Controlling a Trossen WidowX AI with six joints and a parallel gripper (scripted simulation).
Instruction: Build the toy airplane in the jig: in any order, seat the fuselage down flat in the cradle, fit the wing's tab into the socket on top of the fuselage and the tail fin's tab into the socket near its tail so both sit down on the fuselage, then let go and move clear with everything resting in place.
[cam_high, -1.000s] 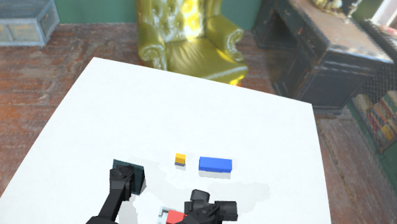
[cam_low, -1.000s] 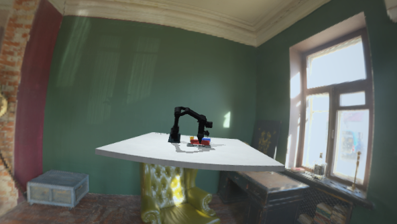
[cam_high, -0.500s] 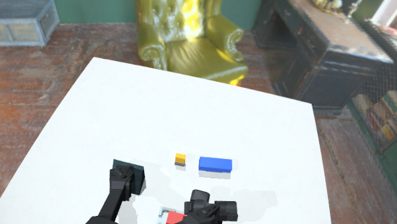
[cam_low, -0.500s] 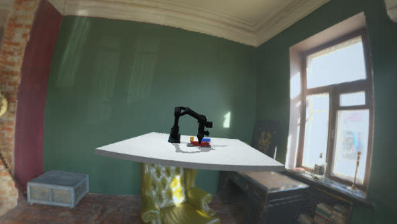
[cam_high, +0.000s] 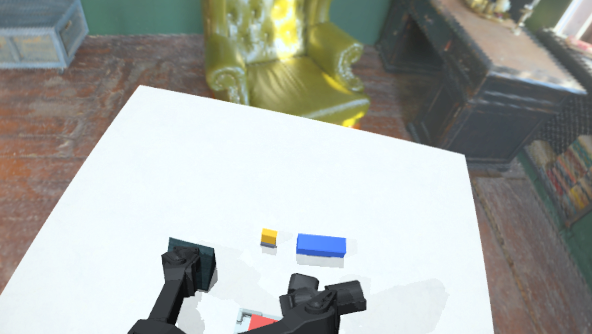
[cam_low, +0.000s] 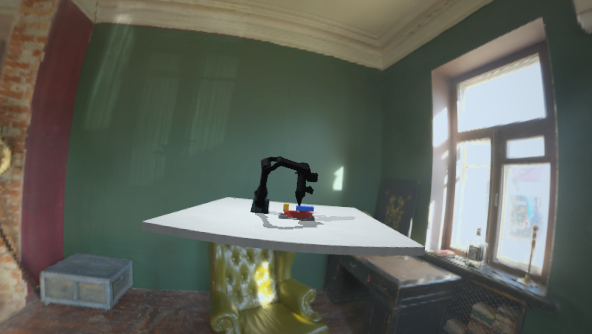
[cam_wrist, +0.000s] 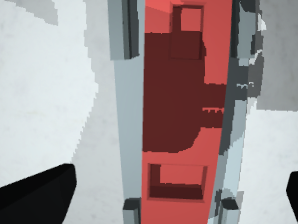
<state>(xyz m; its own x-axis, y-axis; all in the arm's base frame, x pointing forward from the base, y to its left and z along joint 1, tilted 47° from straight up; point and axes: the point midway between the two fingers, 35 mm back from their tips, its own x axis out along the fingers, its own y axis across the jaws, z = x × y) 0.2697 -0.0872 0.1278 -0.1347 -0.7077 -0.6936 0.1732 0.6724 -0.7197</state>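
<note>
The red fuselage (cam_wrist: 176, 96) (cam_high: 257, 322) (cam_low: 297, 214) lies lengthwise in the grey cradle (cam_wrist: 127, 110) (cam_high: 243, 316), with its two square sockets facing up. My gripper (cam_wrist: 184, 180) (cam_low: 300, 201) hangs straight above it, open and empty, with a dark finger at each lower corner of the wrist view, clear of the fuselage. The blue wing (cam_high: 320, 245) (cam_low: 304, 208) lies flat on the white table (cam_high: 200, 165), beyond the cradle. The small yellow tail fin (cam_high: 269, 236) (cam_low: 286, 206) stands just left of the wing.
The arm's dark base (cam_high: 192, 257) stands left of the cradle. A yellow armchair (cam_high: 285, 60) and a dark desk (cam_high: 490, 75) stand on the floor beyond the table's far edge.
</note>
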